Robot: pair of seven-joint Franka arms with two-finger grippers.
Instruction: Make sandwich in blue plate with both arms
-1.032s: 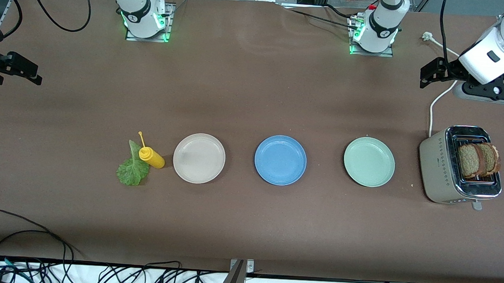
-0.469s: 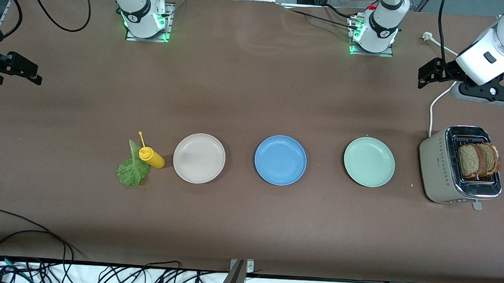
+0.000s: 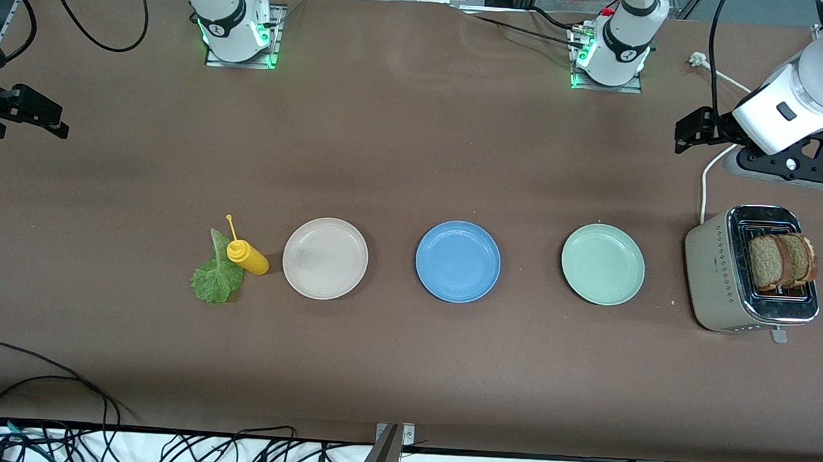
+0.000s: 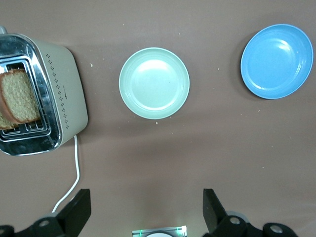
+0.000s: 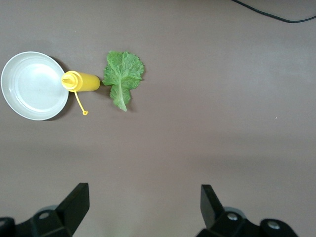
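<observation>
The task was judged to be at its very start: the blue plate [image 3: 458, 261] lay bare on the desk, between the beige-white plate [image 3: 325, 258] and the pale green plate [image 3: 602, 264]. Both bread slices [image 3: 780, 261] stood in the toaster [image 3: 718, 276] at the left arm's end of the desk, and the lettuce leaf [image 3: 216, 278] lay beside the yellow bottle [image 3: 247, 257], toward the right arm's end. A first slice was judged to be wanted next, which called for a descent over the toaster slots. The left gripper [image 3: 694, 125] was held released and empty above the desk near the toaster. The right gripper [image 3: 24, 106] was kept waiting, released, holding nothing.
</observation>
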